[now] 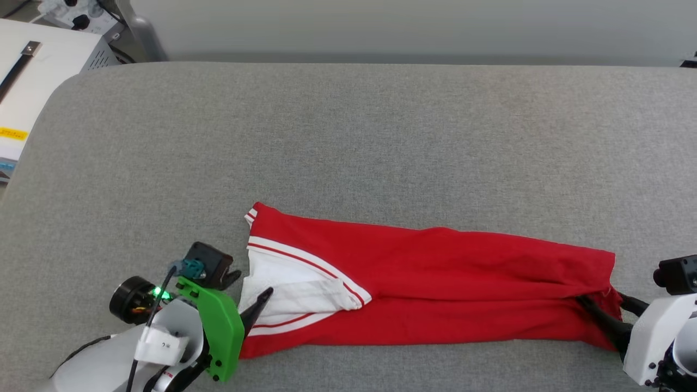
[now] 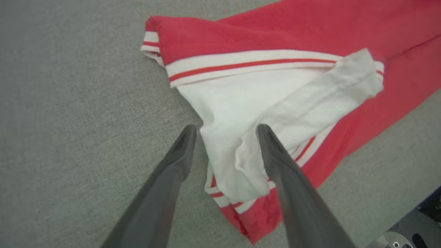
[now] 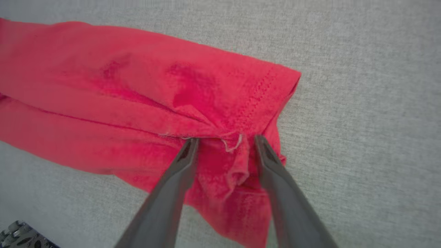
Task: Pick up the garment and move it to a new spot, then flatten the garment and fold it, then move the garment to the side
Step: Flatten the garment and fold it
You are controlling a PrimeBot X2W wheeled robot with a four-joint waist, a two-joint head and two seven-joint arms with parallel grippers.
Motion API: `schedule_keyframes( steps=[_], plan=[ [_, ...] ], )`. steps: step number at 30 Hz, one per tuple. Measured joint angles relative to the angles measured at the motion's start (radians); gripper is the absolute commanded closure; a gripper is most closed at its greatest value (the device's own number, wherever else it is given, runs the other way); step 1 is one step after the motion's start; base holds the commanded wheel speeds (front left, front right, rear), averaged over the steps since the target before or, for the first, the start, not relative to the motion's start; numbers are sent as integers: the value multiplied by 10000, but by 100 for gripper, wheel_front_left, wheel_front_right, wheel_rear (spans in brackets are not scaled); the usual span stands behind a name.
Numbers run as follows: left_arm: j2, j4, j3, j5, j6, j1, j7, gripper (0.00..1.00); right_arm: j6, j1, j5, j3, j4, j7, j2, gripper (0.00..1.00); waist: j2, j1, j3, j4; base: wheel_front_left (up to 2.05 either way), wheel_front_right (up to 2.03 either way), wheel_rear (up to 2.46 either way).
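Just one garment (image 1: 435, 283), two grippers (image 1: 251, 284) (image 1: 604, 302).

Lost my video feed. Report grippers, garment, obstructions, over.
Left gripper open, straddling white sleeve. Right gripper open at hem. Red white-sleeved jersey T-shirt lies folded lengthwise on grey fabric surface. No obstruction seen.

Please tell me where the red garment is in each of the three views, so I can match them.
Head view: the garment lies as a long band across the lower middle, between the left gripper and the right gripper.
Left wrist view: upper right, white sleeve reaching between the left fingers.
Right wrist view: left and centre, red hem bunched between the right fingers.
Shared landmark: the grey fabric surface.
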Motion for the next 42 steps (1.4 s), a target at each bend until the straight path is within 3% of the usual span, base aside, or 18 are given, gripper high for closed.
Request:
schedule_keyframes(
  steps=[3,11,16,21,30,42],
  plan=[
    [-4,-127,303,79,562,249,-840,0,0,251,232,-332,-481,-29,-100,0,0,0,-190,-18,0,0,0],
    [-59,-407,1104,706,2077,670,-2731,0,0,628,861,-1655,-1379,637,-1081,0,0,0,-519,104,0,0,0],
    [-217,-520,2008,1400,2934,963,-3060,0,0,753,1735,-2113,-1350,1941,-1331,0,0,0,-466,208,0,0,0],
    [-748,-1200,3697,2878,3524,1759,-3070,0,0,746,2349,-2374,-949,2943,-1384,0,0,0,-285,331,0,0,0],
    [-2052,-1678,5902,5078,3480,3279,-3070,0,-2,300,2778,-2266,-236,3459,-809,0,0,0,146,714,0,0,0],
    [-3927,-1524,8052,7114,2286,4395,-3070,0,-4,-139,2846,-1248,-21,3582,-370,0,0,0,653,1291,0,0,0]
  ],
)
